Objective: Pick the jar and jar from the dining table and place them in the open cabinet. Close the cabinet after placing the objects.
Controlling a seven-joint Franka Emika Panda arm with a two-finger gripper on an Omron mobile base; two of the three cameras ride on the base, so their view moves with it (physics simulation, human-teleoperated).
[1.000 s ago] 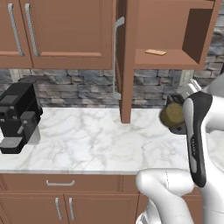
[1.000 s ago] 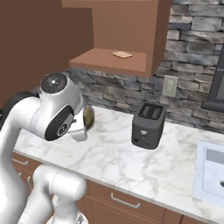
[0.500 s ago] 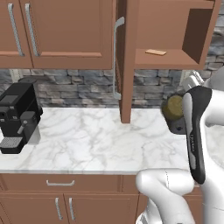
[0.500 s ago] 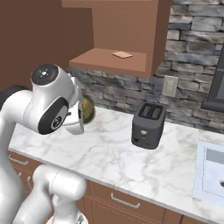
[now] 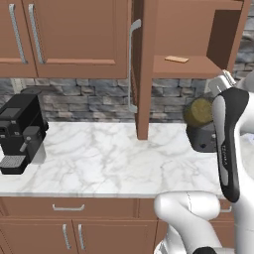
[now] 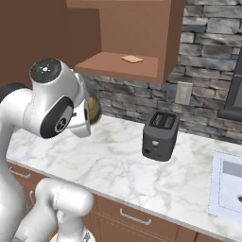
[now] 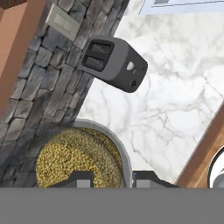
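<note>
While clamped on the olive-filled jar point(image 7: 78, 159), hand point(image 7: 113, 178) sits up off the bench point(image 5: 109, 163), both dark tips point(image 7: 151, 178) pressed against the jar's rim at the bottom of the hand view. Jar carried in the air, seen in the left base view as an olive disc just left of the black forearm, below the open cabinet's shelf point(image 5: 183, 67) and in front of the stone wall point(image 6: 208, 71). Seen again from the right, tucked behind the white wrist joint.

Outward from the hand: dark grey toaster point(image 6: 160, 134) on the marble just beyond the jar, wall socket point(image 6: 183, 92) above it, black coffee machine point(image 5: 20, 134) well apart at the far left. On the shelf, a small flat tan piece point(image 5: 177, 59). Cabinet door point(image 5: 141, 69) swung out, edge-on, silver bar handle point(image 5: 131, 64) facing left.

Step in hand, by judgement: carrying the first jar to the cabinet. Next move calls for lifting above shelf level, reaching inward past the door edge, setting down upright clear of the tan piece, then releasing. Second jar and door closing not yet done.
</note>
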